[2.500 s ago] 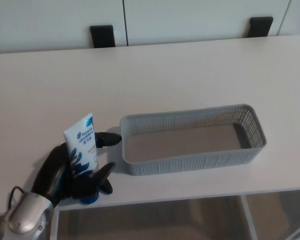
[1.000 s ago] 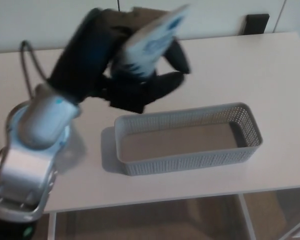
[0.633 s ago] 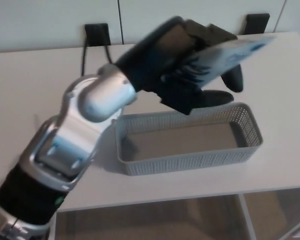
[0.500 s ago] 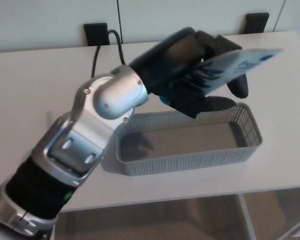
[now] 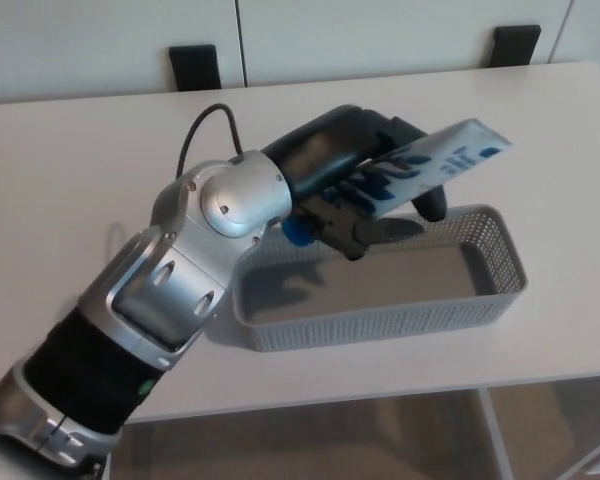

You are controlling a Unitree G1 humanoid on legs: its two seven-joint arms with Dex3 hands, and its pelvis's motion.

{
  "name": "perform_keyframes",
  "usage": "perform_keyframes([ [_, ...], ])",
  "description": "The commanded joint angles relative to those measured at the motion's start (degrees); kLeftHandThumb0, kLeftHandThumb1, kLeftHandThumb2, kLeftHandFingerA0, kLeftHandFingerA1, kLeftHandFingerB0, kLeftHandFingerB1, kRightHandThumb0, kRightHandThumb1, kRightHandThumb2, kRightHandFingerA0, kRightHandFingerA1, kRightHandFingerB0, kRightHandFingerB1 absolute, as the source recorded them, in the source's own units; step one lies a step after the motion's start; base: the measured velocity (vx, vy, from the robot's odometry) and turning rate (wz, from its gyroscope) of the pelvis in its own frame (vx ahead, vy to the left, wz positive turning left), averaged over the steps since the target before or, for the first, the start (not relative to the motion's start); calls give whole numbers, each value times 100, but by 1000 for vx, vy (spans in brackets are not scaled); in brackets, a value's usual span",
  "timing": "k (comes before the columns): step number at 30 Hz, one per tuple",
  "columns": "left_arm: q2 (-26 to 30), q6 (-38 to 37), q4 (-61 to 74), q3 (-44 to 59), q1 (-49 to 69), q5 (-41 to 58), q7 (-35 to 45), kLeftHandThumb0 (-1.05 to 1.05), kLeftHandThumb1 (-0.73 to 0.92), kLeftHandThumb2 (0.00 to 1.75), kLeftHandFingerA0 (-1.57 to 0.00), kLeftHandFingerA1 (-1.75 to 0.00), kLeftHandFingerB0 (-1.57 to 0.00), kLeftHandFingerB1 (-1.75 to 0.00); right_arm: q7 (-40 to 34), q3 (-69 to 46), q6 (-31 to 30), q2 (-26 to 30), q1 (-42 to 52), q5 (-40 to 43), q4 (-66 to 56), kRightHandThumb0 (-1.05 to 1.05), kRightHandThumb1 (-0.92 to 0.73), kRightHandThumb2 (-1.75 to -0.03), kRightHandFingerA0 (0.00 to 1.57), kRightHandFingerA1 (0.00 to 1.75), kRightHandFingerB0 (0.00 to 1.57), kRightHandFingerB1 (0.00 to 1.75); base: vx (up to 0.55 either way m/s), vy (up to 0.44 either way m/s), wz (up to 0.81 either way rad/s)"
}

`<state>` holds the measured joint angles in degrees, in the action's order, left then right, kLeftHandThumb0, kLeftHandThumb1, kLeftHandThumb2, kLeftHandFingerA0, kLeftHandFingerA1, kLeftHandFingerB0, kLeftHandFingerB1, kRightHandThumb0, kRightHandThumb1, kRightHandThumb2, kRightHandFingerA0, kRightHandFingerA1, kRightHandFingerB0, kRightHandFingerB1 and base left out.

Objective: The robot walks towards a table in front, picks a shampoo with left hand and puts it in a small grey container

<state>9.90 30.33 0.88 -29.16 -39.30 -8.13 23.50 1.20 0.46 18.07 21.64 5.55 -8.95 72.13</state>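
Note:
My left hand [image 5: 355, 180] is shut on the shampoo tube [image 5: 435, 165], a white tube with blue print and a blue cap [image 5: 296, 231]. The tube lies nearly flat in the hand, its flat end pointing right and slightly up. Hand and tube hang over the left and middle part of the small grey mesh container [image 5: 500, 300], higher than its rim. The container stands on the white table [image 5: 70, 190] near the front edge. My silver left forearm [image 5: 170, 290] reaches in from the lower left and hides the container's back left corner.
Two black brackets [image 5: 195, 67] [image 5: 515, 45] sit on the wall behind the table's far edge. A black cable [image 5: 205, 125] loops from my wrist above the table. The table's front edge runs just below the container.
My left hand lifted the shampoo from the table's front left, swung it up and rightward over the container, and has now lowered it closer to the container. The container has not moved.

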Motion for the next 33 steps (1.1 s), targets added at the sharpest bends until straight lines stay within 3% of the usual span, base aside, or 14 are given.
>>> perform_keyframes([
  [1, 42, 479, 57, 116, 53, -154, 32, -20, 84, 65, -99, -136, -69, -109, 49, 34, -110, 55, -35, -52, 34, -35, -72, -61, 62, 44, 49, 38, 0, 0, 0],
  [3, 31, 480, 70, 110, 80, -180, 6, -19, 84, 65, -101, -134, -70, -108, 50, 43, -123, 65, -36, -54, 31, -35, -72, -61, 61, 44, 49, 38, 0, 0, 0],
  [4, -20, 583, 76, 129, 120, -218, -89, -21, 81, 64, -111, -89, -74, -63, 101, -7, -113, 62, -16, 15, -16, -36, -70, -61, 61, 44, 48, 38, 0, 0, 0],
  [5, -17, 647, 113, 120, 127, -257, -110, -36, 73, 62, -78, -55, -48, -38, 105, -8, -123, 57, -24, 19, -31, -35, -71, -61, 60, 43, 49, 38, 0, 0, 0],
  [6, 20, 695, 178, 92, 136, -313, -96, -47, 67, 60, -48, -41, -28, -30, 96, 2, -146, 45, -50, 8, -43, -36, -71, -61, 60, 43, 49, 38, 0, 0, 0],
  [7, 56, 661, 201, 77, 146, -323, -49, -47, 67, 60, -48, -41, -28, -30, 89, 7, -157, 38, -66, 0, -38, -36, -71, -61, 60, 43, 49, 38, 0, 0, 0],
  [8, 163, 438, 197, -74, 208, -450, -20, -66, 44, 81, 0, -19, 0, -14, 105, 2, -140, 49, -32, 8, -55, -36, -72, -61, 58, 43, 48, 38, 0, 0, 0],
  [9, 232, 335, 189, -167, 224, -542, -3, -78, 49, 80, 0, -1, 0, 0, 113, 1, -123, 59, -23, 10, -74, -36, -72, -61, 59, 44, 48, 38, 0, 0, 0],
  [25, 457, 276, 241, -453, 196, -1017, 76, -88, 49, 88, 0, 0, 0, -1, 231, -62, -152, 91, -75, 38, -174, -35, -72, -61, 59, 44, 48, 38, 0, 0, 0],
  [33, 757, -17, 1490, -259, 375, -1330, 58, -85, 50, 87, 0, 0, 0, -5, 210, -57, -146, 103, -20, 22, -138, -34, -72, -61, 59, 44, 48, 38, 0, 0, 0],
])
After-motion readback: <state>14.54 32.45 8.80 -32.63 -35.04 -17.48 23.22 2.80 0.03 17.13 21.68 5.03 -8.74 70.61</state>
